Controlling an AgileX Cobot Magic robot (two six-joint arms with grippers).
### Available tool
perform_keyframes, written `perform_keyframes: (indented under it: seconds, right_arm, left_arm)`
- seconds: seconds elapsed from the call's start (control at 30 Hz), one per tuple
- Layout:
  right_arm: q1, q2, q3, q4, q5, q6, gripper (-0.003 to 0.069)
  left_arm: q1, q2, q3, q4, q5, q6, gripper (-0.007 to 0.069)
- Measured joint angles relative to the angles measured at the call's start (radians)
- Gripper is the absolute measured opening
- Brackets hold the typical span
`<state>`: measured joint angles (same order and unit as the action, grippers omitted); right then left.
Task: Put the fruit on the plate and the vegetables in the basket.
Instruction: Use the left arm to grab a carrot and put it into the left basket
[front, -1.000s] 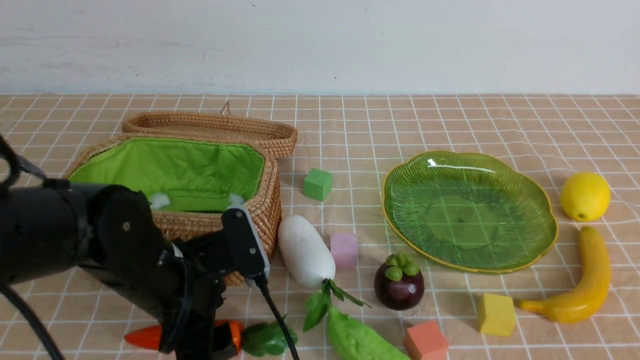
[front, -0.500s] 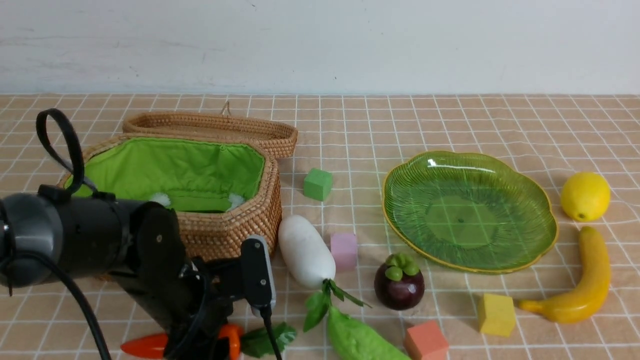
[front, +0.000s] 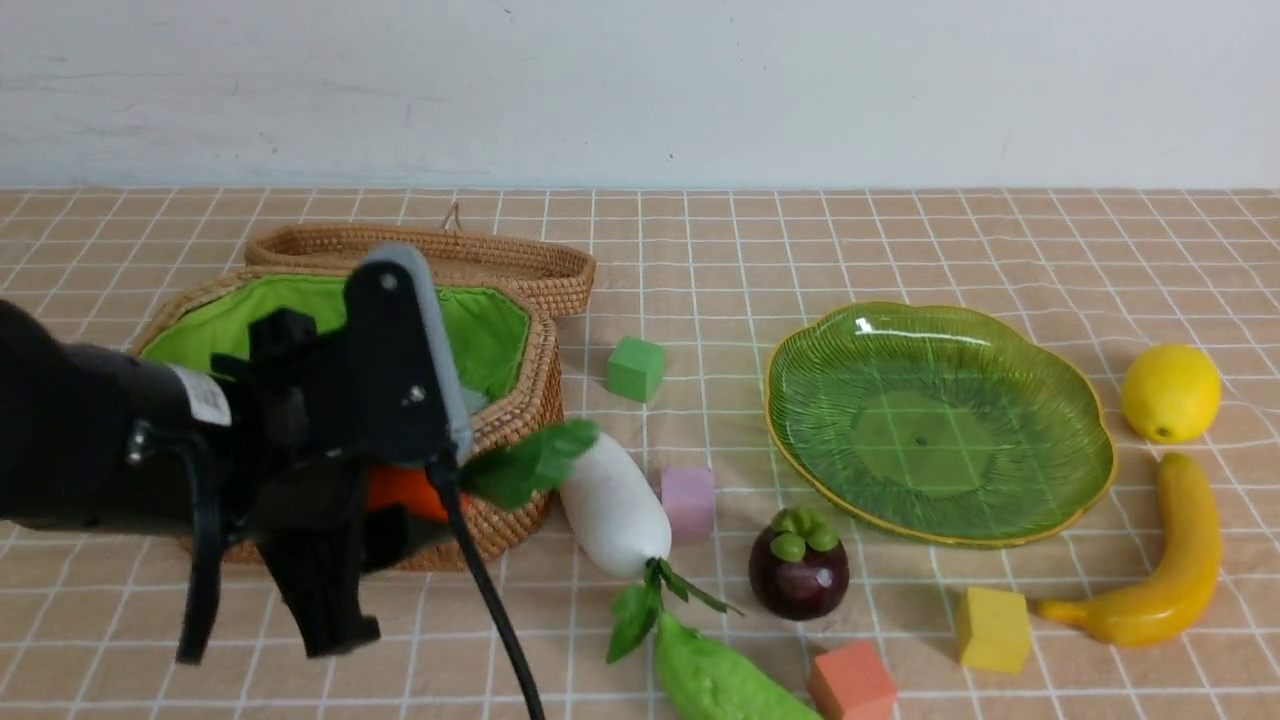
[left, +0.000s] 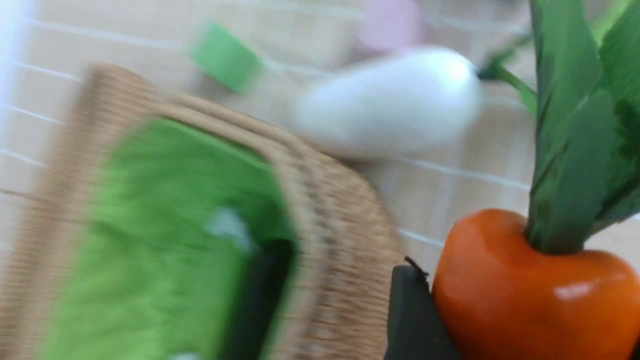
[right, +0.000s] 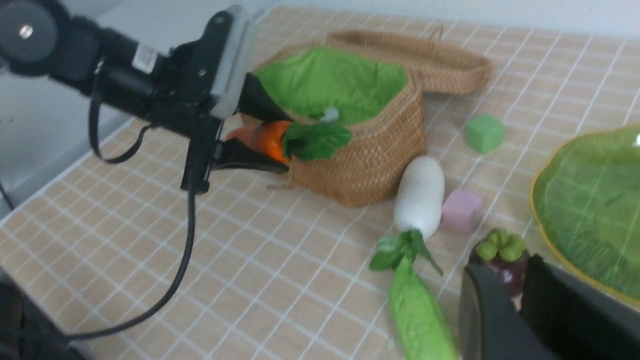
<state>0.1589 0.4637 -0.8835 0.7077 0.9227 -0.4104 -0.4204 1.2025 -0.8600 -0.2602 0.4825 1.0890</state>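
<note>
left gripper (front: 400, 495): jaws pinched on the carrot (front: 398, 492), one finger above and one below its thick orange end. a grip near the crown leaves the foliage free and keeps the root level.
carrot position: held clear of the checked cloth (front: 900, 250), just beside the near wall of the basket (front: 515, 440), at about rim height, with its leaves pointing toward the radish (front: 612, 505). in the right wrist view the leaves reach the rim while the root is outside it.
basket: lid folded back behind and green lining open upward, so a load can be dropped in from above. a dark shape in the lining, seen in the left wrist view, is too blurred to name.
step in hand: judged as carrying the carrot to the basket. release should wait until the root is over the opening.
right gripper (right: 520, 310): absent from the front view. its own camera shows the mangosteen (right: 500, 252) just past the fingers and nothing in them. the jaws stand slightly apart.
plate (front: 1095, 470): nothing on it. it sits on the robot's right with the lemon (front: 1170, 392) and banana (front: 1180, 560) just beside it, likely so the right arm serves the fruit.
remaining vegetables: the radish and the light green vegetable (front: 720, 680) lie on the cloth near the basket.
</note>
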Motion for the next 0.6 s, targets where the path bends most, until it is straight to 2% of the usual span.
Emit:
perform_keyframes:
  seconds: [0.23, 0.4, 0.6]
  right_arm:
    - [0.0, 0.0, 0.0, 0.025, -0.125, 0.0, 0.0141]
    - [0.0, 0.0, 0.0, 0.045, -0.08, 0.0, 0.0141]
    - [0.0, 0.0, 0.0, 0.045, -0.01, 0.0, 0.0143]
  left_arm:
    - [0.008, 0.074, -0.138, 0.073, -0.02, 0.002, 0.0384]
    - [0.072, 0.239, -0.313, 0.121, 0.055, 0.002, 0.0384]
    - [0.127, 0.396, -0.421, 0.203, 0.087, -0.006, 0.0384]
